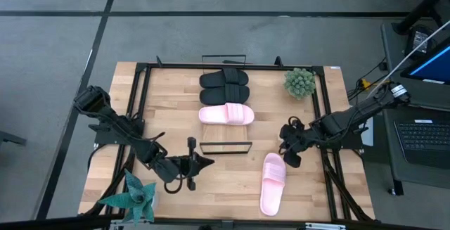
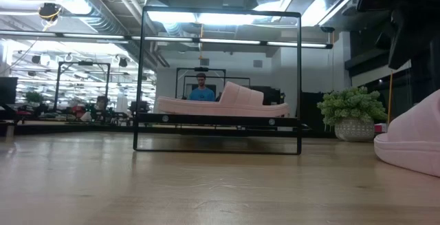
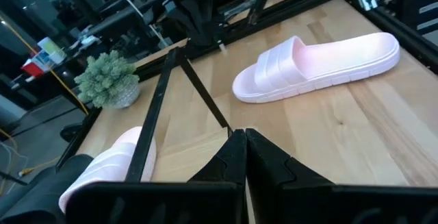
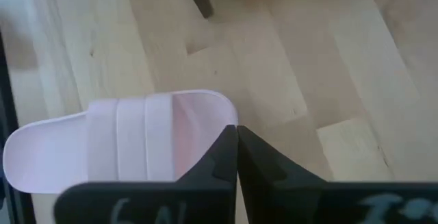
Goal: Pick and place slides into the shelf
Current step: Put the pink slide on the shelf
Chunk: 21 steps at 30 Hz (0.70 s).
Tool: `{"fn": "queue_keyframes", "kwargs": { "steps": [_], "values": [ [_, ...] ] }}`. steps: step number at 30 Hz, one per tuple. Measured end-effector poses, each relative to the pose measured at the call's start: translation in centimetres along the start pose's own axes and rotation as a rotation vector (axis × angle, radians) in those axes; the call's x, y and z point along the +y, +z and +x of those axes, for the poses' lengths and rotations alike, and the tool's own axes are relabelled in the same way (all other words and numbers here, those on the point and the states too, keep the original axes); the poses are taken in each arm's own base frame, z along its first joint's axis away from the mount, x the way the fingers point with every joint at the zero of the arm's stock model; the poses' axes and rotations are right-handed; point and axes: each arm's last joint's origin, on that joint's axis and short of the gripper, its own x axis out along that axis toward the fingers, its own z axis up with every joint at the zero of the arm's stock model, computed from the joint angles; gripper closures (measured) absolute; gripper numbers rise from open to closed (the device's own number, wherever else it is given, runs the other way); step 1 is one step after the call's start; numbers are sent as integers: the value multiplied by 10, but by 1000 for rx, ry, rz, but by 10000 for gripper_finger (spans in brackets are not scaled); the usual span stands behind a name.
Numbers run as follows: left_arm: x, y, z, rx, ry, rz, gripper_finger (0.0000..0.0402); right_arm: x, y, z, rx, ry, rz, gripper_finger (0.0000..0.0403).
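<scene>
The shelf lies mid-table between two black wire rails. Two black slides and one pink slide rest sole-down on it. That pink one shows again in the low view. A second pink slide lies sole-down on the tabletop to the right of the shelf's near rail. My right gripper is shut and slants down over this slide's strap end, and no touch shows. My left gripper is shut, left of the near rail, and points level toward that slide.
A small potted plant stands at the far right beside the shelf. A blue-green plant sits at the near left corner. A black frame runs around the tabletop. A person stands far off in the room behind.
</scene>
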Motion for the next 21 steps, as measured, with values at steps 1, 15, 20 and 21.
{"fn": "queue_keyframes", "kwargs": {
  "steps": [1, 15, 20, 21],
  "values": [
    [0, 0, 0, -1, -1, 0, 401, 1, 0, 1, -1, 1, -3, 388],
    [-1, -1, 0, 5, -15, -1, 401, 3, 0, 1, 57, 70, 133, 301],
    [-1, -1, 0, 2, -37, -1, 401, 9, 4, 1, 13, 135, 141, 255],
    [-1, -1, 0, 2, -37, -1, 401, 10, 5, 1, 6, 142, 143, 247]
  ]
}}
